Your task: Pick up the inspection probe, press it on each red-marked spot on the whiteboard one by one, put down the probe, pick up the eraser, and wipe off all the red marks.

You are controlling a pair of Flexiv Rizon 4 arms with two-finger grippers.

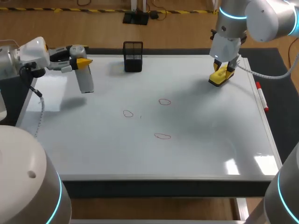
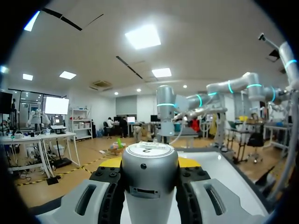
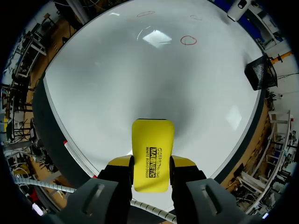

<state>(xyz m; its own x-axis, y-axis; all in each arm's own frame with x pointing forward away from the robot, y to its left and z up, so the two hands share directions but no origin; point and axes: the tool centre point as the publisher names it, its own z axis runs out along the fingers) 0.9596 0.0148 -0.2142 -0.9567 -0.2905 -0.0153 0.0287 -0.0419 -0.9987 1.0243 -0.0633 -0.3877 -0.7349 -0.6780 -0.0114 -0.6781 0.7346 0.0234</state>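
1. Two pincers, and each one has a tool. The left pincer [image 1: 83,63] is closed on the probe [image 1: 85,80] and grips its round sides. It holds the probe up in the air over the left side of the whiteboard [image 1: 196,140].
2. The right pincer [image 3: 152,168] is closed on the yellow eraser [image 3: 152,144], with one finger on each long side. The eraser is low at the far right corner of the board. I cannot tell if it touches.
3. The probe looks like smooth, hard metal. I think it is a bit heavy and slippery, so a firm hold around its middle is best. It will not bend when pushed down.
4. The eraser looks light and boxy. Its flat sides are the good place to hold it, and I think it should lie flat to wipe well.
5. Three red marks [image 1: 127,113] are near the middle of the board, well apart from both tools.
6. A black mesh cup [image 1: 133,57] stands at the far edge, between the two arms. A red pen [image 1: 261,95] lies along the right edge, where the dark worktop [image 1: 282,121] shows. I think neither blocks the way to the marks.
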